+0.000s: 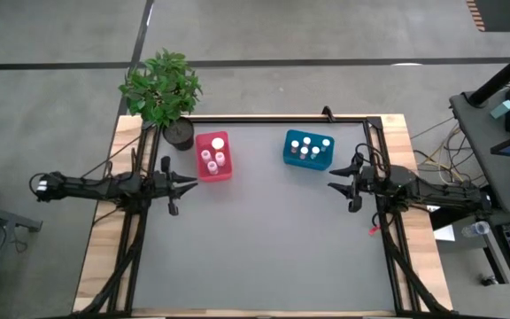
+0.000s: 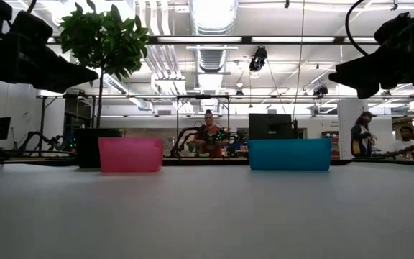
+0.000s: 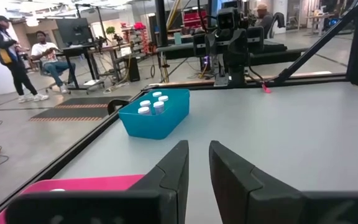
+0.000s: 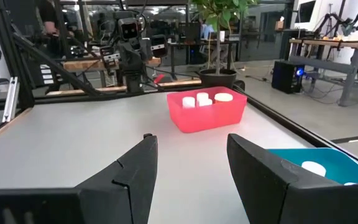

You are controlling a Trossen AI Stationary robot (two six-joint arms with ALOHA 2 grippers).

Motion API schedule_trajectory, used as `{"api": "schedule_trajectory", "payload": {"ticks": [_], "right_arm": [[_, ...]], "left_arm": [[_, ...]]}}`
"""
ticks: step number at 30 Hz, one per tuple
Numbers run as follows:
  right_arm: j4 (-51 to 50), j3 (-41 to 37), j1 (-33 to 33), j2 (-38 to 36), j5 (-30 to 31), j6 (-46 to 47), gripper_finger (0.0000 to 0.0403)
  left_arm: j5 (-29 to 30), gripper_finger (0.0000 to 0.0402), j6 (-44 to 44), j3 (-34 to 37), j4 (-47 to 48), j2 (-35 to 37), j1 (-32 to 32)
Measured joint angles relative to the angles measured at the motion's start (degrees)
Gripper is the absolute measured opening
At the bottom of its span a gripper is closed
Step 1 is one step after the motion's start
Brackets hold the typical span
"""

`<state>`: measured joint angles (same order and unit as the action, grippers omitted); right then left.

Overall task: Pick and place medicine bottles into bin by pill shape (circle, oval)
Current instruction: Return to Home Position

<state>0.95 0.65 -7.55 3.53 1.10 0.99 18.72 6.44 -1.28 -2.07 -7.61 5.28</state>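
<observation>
The pink-red bin stands at the far left of the table next to a plant pot, with several white-capped medicine bottles upright in it. The teal-blue bin stands at the far right and also holds several white-capped bottles. My left gripper hovers just near of the pink bin, empty, with only a narrow gap between its fingers. My right gripper hovers near of the teal bin, open and empty. No bottle stands loose on the table.
A dark plant pot with a leafy green plant stands at the far left corner beside the pink bin. The grey table top is framed by wooden edges. People stand and sit in the room beyond.
</observation>
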Motion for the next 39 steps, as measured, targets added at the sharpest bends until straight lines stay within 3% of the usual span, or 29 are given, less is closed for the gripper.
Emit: {"api": "schedule_trajectory", "payload": {"ticks": [39], "right_arm": [[-0.1,0.0,0.0,0.0,0.1,-0.1,0.0183]], "left_arm": [[0.0,0.0047,0.0,-0.1,-0.5,-5.4,0.0]]}}
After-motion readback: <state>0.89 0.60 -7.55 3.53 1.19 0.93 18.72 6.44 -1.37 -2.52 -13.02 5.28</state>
